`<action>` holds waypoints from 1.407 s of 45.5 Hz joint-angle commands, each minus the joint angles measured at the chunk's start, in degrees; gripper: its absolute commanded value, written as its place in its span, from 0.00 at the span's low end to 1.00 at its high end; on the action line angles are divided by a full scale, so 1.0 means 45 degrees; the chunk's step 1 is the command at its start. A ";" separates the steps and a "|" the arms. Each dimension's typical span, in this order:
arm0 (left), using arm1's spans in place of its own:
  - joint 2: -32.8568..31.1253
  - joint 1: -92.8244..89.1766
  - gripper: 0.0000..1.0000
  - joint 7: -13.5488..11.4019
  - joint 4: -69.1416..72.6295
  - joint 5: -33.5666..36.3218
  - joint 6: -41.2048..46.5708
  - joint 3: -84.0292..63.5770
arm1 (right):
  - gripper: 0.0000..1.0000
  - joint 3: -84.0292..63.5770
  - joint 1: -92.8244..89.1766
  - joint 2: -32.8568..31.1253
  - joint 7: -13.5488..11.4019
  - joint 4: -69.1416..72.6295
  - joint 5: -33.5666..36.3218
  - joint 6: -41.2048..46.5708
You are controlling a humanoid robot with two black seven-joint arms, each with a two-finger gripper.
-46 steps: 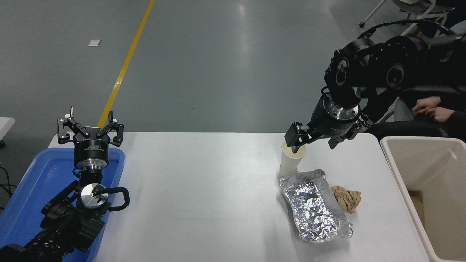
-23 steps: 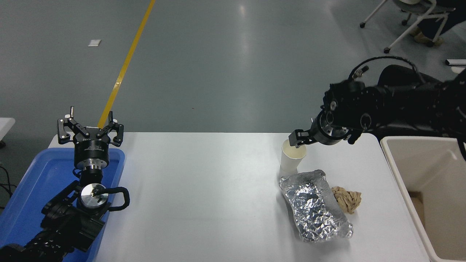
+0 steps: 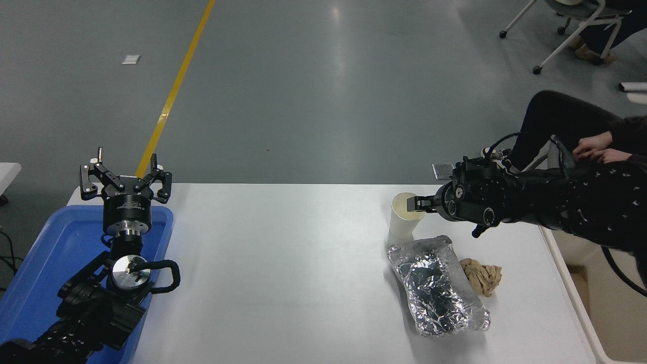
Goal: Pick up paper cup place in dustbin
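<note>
My right arm enters from 3 o'clock, lying low and nearly level, wrist pointing toward 9 o'clock. Right gripper [image 3: 418,203] at its tip; its grasp state I can't make out. My left arm sits parked at 8 o'clock, wrist upright, left gripper [image 3: 125,179] with fingers [image 3: 91,178] spread wide.

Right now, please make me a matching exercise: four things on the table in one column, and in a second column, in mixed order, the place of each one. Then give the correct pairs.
Things:
1. paper cup
2. crumpled foil tray
3. brown paper wad
4. left gripper

Places:
A. over the far end of the blue tray
B. just right of the foil tray
C. at the tip of the right gripper
D. directly in front of the cup, nearer the camera

Pairs: 1-C, 2-D, 3-B, 4-A
</note>
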 commanded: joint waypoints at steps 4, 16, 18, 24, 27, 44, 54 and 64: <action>-0.0033 0.0000 0.99 0.0000 0.0000 0.0000 0.0001 0.0000 | 0.86 0.0645 -0.0936 0.0051 -0.0016 -0.0399 -0.0111 -0.0596; 0.0006 0.0000 0.99 0.0000 0.0000 0.0000 0.0001 0.0000 | 0.19 0.1055 -0.0917 0.0070 -0.0016 -0.0399 0.0104 -0.0713; 0.0006 0.0000 0.99 0.0000 0.0000 0.0000 0.0001 0.0000 | 0.00 0.1133 -0.0917 0.0090 0.0003 -0.0399 0.0104 -0.0713; 0.0006 0.0000 0.99 0.0000 0.0000 0.0000 0.0001 0.0000 | 0.00 0.1153 -0.0800 0.0148 0.0023 -0.0360 0.0104 -0.0693; 0.0006 0.0000 0.99 0.0000 0.0000 0.0000 0.0001 0.0000 | 0.00 0.1153 -0.0722 0.0148 0.0023 -0.0282 0.0104 -0.0693; 0.0006 0.0000 0.99 0.0000 0.0000 0.0000 0.0001 0.0000 | 0.00 0.0138 0.1834 -0.0398 -0.0016 0.2060 0.0143 -0.0498; 0.0006 0.0000 0.99 0.0000 0.0000 0.0000 0.0001 0.0019 | 0.00 -0.0546 0.5427 -0.2056 -0.0075 0.5008 0.0259 0.0575; 0.0006 0.0000 0.99 0.0000 0.0000 0.0000 0.0001 0.0000 | 0.00 -0.1484 0.9783 -0.3640 -0.0094 0.6788 0.0611 0.4167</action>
